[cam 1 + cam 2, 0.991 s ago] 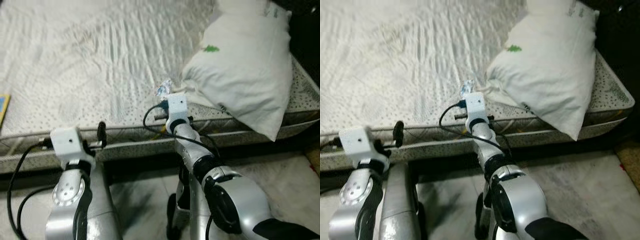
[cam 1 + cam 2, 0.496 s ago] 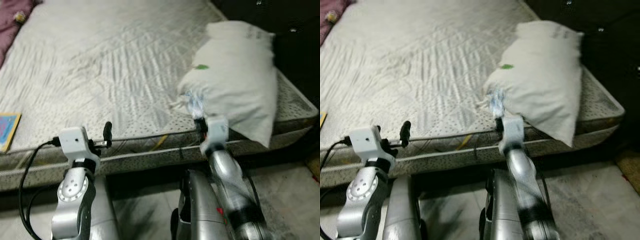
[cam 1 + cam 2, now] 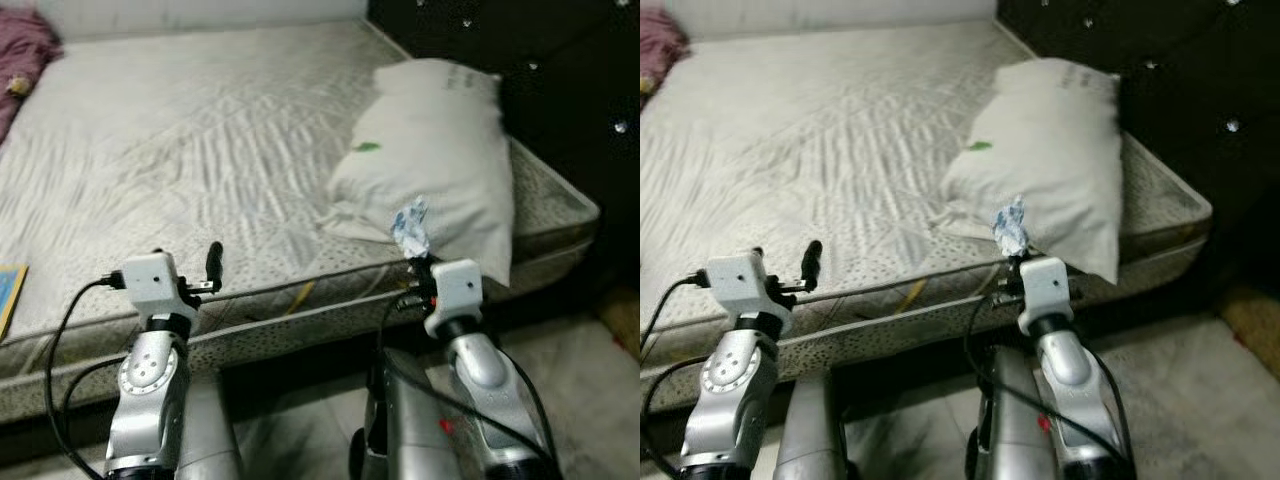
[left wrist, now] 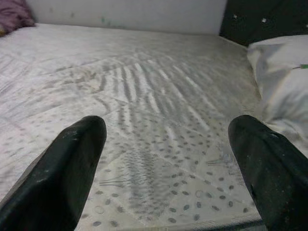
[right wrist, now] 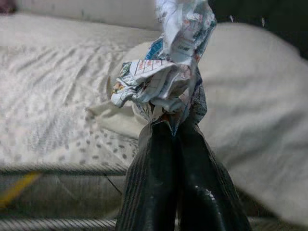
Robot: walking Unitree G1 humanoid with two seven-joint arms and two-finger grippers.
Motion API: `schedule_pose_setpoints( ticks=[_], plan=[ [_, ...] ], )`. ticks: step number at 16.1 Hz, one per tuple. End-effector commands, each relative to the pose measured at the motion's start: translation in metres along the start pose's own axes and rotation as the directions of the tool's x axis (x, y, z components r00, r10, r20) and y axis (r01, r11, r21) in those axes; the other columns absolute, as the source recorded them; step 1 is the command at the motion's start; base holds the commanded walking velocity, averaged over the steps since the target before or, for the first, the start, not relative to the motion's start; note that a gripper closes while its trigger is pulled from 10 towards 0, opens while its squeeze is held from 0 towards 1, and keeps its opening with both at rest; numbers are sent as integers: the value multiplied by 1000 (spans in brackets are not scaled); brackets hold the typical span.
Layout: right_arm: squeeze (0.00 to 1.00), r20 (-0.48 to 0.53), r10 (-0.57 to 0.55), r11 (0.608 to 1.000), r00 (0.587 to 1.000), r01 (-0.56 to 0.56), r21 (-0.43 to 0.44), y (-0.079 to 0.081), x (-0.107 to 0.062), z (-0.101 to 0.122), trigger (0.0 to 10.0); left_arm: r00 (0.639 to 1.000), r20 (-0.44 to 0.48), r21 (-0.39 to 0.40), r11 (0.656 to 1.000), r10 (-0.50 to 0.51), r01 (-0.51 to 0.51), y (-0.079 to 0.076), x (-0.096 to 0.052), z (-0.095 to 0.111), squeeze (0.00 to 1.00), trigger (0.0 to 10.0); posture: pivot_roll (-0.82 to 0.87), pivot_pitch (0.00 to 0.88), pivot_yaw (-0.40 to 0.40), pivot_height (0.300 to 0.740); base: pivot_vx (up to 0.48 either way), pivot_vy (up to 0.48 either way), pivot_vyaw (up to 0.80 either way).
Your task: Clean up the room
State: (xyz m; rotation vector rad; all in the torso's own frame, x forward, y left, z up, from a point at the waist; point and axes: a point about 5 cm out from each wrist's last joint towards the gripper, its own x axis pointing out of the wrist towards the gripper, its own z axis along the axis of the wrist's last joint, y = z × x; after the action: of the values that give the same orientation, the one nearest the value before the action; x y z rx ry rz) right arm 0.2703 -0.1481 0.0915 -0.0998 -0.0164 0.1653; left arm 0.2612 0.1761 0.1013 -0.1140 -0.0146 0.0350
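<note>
My left gripper [image 4: 163,163]: fingers spread apart, nothing between them, over the near edge of the mattress [image 3: 200,150]. My right gripper [image 5: 174,126]: fingers pressed together on a crumpled paper wrapper [image 5: 168,72], raised off the mattress, in front of the white pillow [image 3: 440,160] lying at the mattress's right end.

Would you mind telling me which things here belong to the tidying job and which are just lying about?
Part of the job:
- crumpled wrapper, pinched in the right gripper
- left gripper, open above the mattress

Just lying about:
- pillow on the mattress
- book at the mattress edge
- purple cloth at the far corner
</note>
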Motion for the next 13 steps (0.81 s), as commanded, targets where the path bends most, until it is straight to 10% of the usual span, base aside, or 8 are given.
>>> schedule_pose_setpoints(
  ticks=[1, 5, 13],
  plan=[
    [0, 93, -4, 1000, 996, 3, 17, 2, 9, 27, 10000, 997, 59, 12, 999, -41, 41, -4, 3, 17, 0, 10000, 35, 0, 13, 504, 0, 0, 0],
    [0, 178, 36, 999, 983, -38, 10, 10, 20, 64, 10000, 994, 112, 36, 999, 7, -11, -1, 11, 30, 0, 10000, 45, 0, -7, 504, 0, 0, 0],
    [0, 92, 81, 991, 992, -90, 100, 15, 16, 37, 10000, 996, 11, 22, 996, 88, -88, 14, -9, -2, 0, 10000, 66, 0, -11, 528, 0, 0, 0]
  ],
)
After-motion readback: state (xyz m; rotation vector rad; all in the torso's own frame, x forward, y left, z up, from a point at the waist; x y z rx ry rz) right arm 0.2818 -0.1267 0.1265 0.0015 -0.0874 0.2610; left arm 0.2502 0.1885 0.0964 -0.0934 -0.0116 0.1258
